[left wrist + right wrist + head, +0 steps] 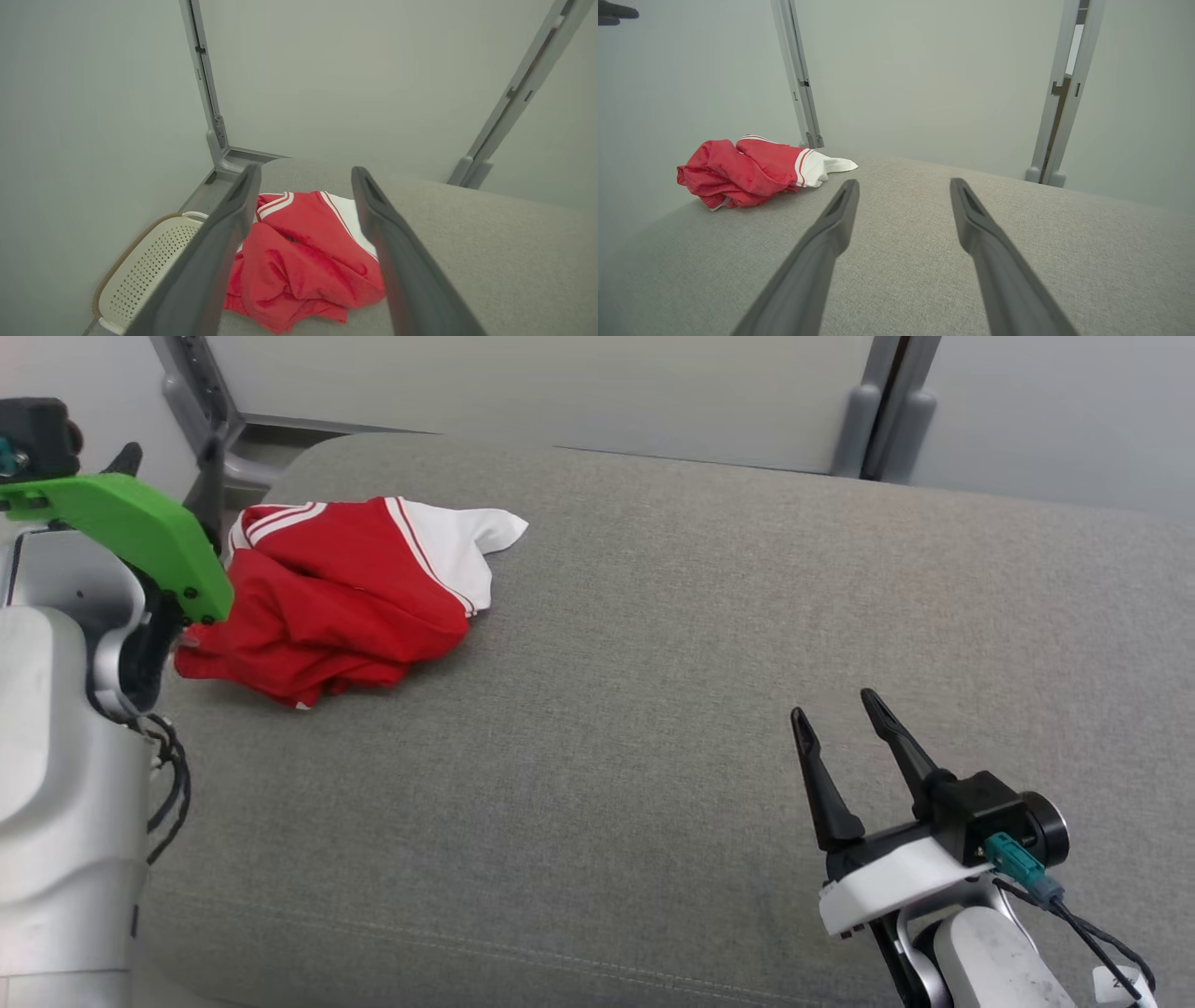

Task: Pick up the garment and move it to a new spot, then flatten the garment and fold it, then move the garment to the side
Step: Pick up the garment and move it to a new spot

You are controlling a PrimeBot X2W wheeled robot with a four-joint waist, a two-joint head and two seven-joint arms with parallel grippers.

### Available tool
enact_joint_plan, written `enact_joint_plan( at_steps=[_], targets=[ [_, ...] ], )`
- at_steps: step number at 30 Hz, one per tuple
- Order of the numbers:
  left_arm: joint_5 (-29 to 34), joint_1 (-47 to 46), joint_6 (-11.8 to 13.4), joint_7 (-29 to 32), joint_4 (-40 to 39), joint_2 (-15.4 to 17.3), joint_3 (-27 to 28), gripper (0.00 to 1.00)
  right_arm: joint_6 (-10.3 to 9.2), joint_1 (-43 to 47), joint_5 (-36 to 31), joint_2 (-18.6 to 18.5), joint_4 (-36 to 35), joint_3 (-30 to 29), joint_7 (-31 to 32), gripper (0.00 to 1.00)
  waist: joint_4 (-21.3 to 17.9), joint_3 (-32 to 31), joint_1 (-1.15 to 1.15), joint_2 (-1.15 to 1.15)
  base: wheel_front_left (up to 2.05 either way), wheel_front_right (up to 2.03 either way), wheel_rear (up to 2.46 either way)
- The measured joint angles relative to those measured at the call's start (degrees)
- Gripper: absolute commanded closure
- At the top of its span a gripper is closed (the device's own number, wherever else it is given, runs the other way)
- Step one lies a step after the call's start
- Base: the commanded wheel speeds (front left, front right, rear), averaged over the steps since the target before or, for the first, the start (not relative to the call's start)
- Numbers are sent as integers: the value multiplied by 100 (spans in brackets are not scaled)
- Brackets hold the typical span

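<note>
I see open cushion (653,709) ahead of my right gripper (834,705); the crumpled red garment (336,588) blocks the far left corner, with a basket (140,270) just off that edge.

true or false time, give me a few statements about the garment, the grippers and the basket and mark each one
1. The garment is red and white and lies crumpled. True.
2. The right gripper is open over bare cushion, apart from the garment. True.
3. The left gripper is shut on the garment. False: its fingers are spread and hold nothing.
4. The garment lies in the basket. False: it lies on the cushion; the basket sits beside the cushion's edge.
</note>
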Motion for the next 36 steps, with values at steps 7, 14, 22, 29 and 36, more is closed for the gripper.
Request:
enact_joint_plan(
  at_steps=[7,14,22,29,36],
  targets=[
    [-304,-603,-91,481,1402,360,226,0,0,-281,-5,-60,-24,163,0,0,-383,402,0,0,0,0,0],
    [-625,-785,-182,719,2349,570,436,0,0,-499,-23,-115,-54,185,0,0,-729,881,0,0,0,0,0],
    [-823,-890,-193,612,3063,775,614,0,0,-688,-40,-143,-97,178,0,0,-1080,1447,1,0,0,0,0],
    [-825,-972,-130,318,3367,835,635,100,0,-734,-40,-160,-125,157,0,0,-1222,1716,0,0,0,0,0],
    [-826,-1015,-169,90,3543,836,571,100,0,-760,-30,-179,-118,145,0,0,-1240,1795,1,0,0,0,0]
  ],
)
